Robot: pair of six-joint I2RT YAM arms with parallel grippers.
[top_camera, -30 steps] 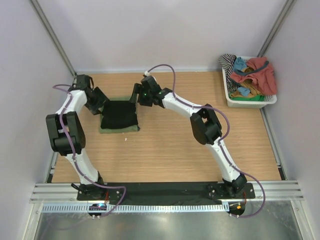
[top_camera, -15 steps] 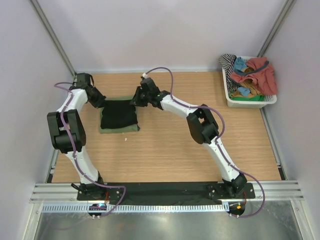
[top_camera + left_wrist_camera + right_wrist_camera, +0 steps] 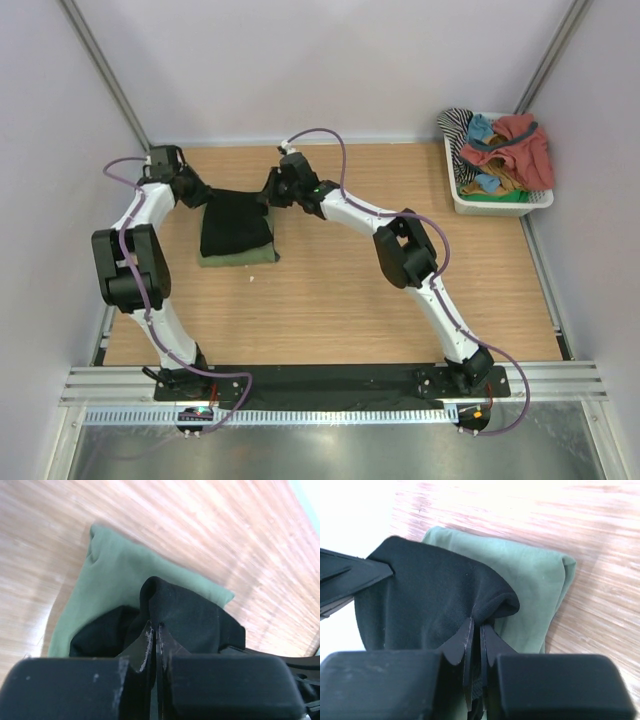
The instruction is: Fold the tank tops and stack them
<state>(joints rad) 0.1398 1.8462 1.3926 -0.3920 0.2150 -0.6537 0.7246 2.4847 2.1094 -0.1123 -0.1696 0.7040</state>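
Top external view first: both my arms reach to the far left part of the light wooden table (image 3: 340, 300), one at each end of the pile. My left pincer (image 3: 197, 193) sits at the far left corner of the soft plain black tank top (image 3: 236, 228), and my right pincer (image 3: 268, 190) sits at its far right corner. The black tank top lies folded on the folded olive green tank top (image 3: 240, 259), which shows as a strip along the near edge.

Over to the left wrist view: my two fingers are pressed together with a ridge of black cloth nipped between the tips. So that pincer is clamped on the black tank top, and the cloth stands in a small peak right there. Green cloth spreads out flat beyond it, on the wood.

Now the right wrist view, and it's the same story. The fingers are closed tight, a rounded fold of black cloth is caught between them, and the green layer sits underneath and to the side. At the left edge of this view the other arm's dark finger touches the opposite black corner.

Off at the far right corner, well apart from all this, sits a white plastic basket (image 3: 462, 196). It holds a heap of red, teal and striped garments (image 3: 510, 150).
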